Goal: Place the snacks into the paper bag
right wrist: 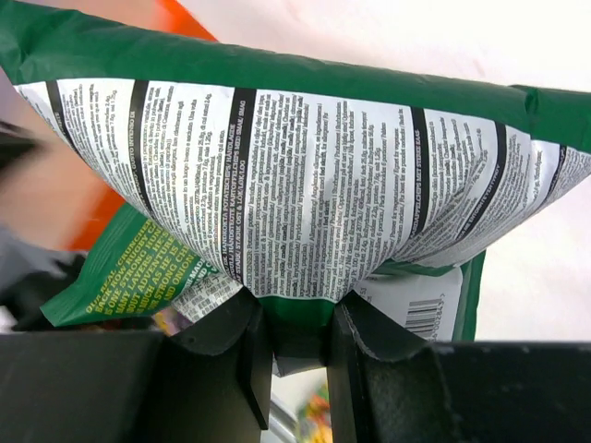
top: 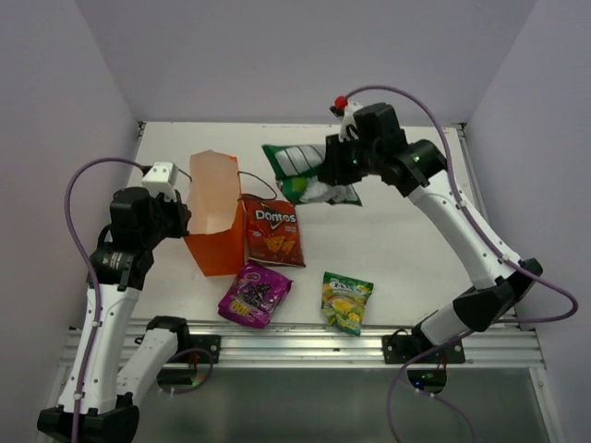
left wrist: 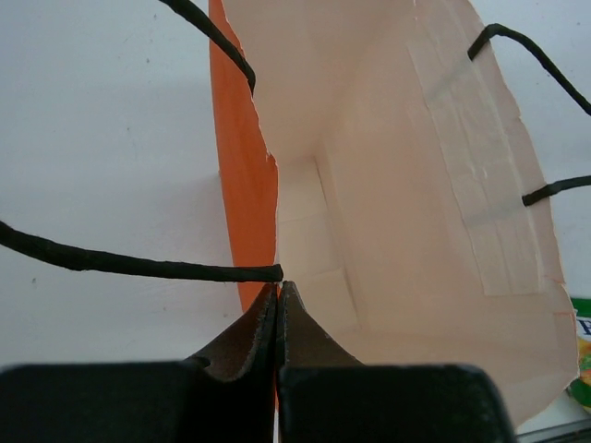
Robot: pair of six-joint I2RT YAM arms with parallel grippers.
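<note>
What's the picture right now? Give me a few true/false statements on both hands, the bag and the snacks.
1. The right hand is shut on the green-and-white chip bag. True.
2. The left hand is open and clear of the paper bag. False: its fingers are closed on the bag's rim.
3. The red Doritos bag is already inside the paper bag. False: it is outside, right beside the bag.
4. The purple packet and the yellow-green packet both lie on the table, near its front edge. True.
</note>
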